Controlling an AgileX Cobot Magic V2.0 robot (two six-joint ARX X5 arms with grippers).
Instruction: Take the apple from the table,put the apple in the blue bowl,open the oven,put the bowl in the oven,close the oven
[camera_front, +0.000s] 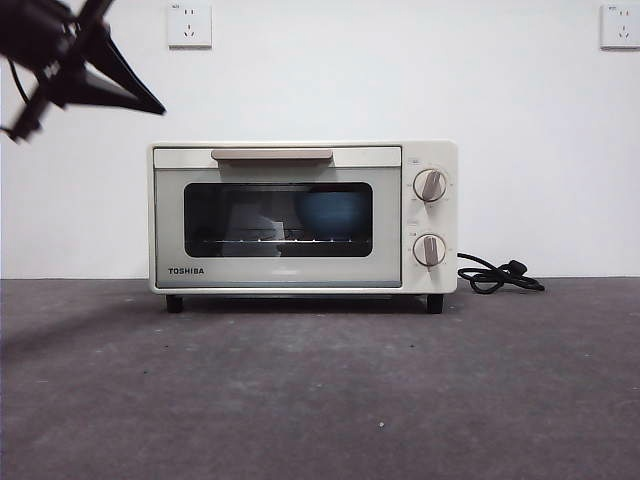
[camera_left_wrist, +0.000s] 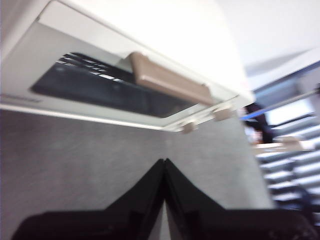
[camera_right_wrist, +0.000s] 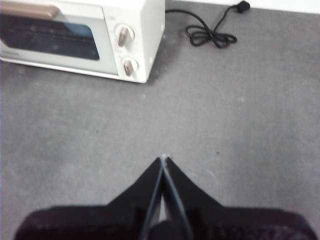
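The oven (camera_front: 302, 216) stands closed on the worktop (camera_front: 320, 400) with the blue bowl (camera_front: 333, 217) inside (apple unseen), both end effectors pinched together and empty, left end effector (camera_left_wrist: 164, 161) near the handle (camera_left_wrist: 170, 80), so only withdrawal seems left.

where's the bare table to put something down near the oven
The widest free patch is the table in front of the oven, running to the near edge. There is also bare table left of the oven. Right of it is tighter: the coiled power cord lies there. The left hand hangs shut above the oven's front; the right hand is shut over open table.
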